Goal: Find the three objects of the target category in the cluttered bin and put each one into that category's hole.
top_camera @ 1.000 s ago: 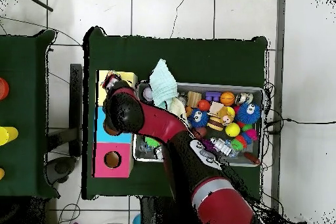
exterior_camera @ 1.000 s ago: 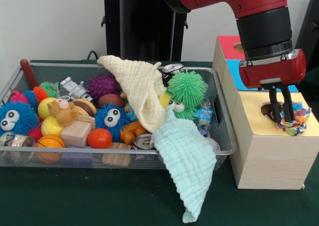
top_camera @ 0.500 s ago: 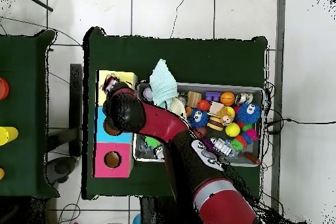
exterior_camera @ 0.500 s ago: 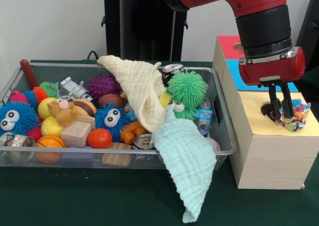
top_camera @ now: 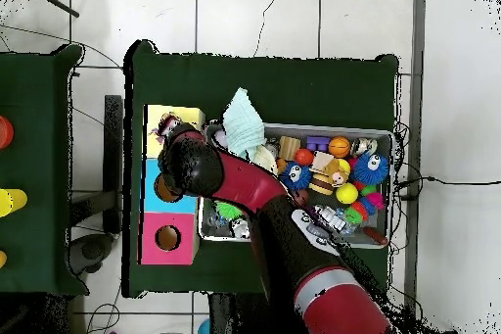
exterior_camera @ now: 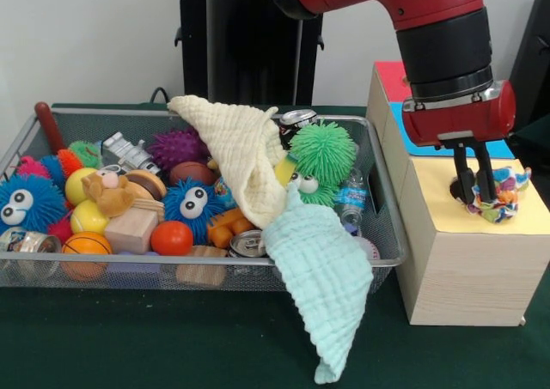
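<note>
The dark green tabletop (exterior_camera: 172,337) carries a wire mesh bin (exterior_camera: 258,269) of toys and, just beside the bin's right end, a pale wooden sorting box (exterior_camera: 468,273) with yellow, blue and red top panels; the red and black arm (exterior_camera: 447,54) hangs over the yellow panel; a cream muslin cloth (exterior_camera: 241,153) and a mint muslin cloth (exterior_camera: 322,286) still lie draped over the bin's front rim, so two cloth items seem left to fetch; the gripper (exterior_camera: 473,185) has shifted a little inward, its fingers closed on a multicoloured patterned fabric scrap (exterior_camera: 503,191), which sits on the yellow panel over its hole, which is now hidden, rather than hanging down into it; the drop looks not yet done.
</note>
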Controlling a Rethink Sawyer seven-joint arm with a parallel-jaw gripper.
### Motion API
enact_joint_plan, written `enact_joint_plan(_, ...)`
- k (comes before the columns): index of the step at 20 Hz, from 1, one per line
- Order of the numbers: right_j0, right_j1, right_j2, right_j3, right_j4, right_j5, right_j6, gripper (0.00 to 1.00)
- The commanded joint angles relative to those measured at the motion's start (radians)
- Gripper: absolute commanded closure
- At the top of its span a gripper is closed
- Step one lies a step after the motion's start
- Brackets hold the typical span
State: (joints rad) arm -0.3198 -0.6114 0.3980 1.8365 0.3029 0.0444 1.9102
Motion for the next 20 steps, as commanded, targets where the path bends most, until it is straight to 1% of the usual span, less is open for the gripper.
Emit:
enact_joint_plan(1,-0.017,0.010,-0.026,0.074,0.036,0.128,0.181,1.00)
enact_joint_plan(8,-0.034,0.004,-0.006,0.079,0.039,0.175,0.173,1.00)
enact_joint_plan(9,-0.042,-0.010,0.002,0.101,0.038,0.174,0.178,1.00)
enact_joint_plan(10,-0.044,-0.011,0.004,0.103,0.038,0.185,0.177,1.00)
enact_joint_plan(15,-0.037,-0.019,-0.006,0.109,0.049,0.266,0.177,1.00)
enact_joint_plan(20,-0.026,-0.022,-0.015,0.124,0.052,0.281,0.189,1.00)
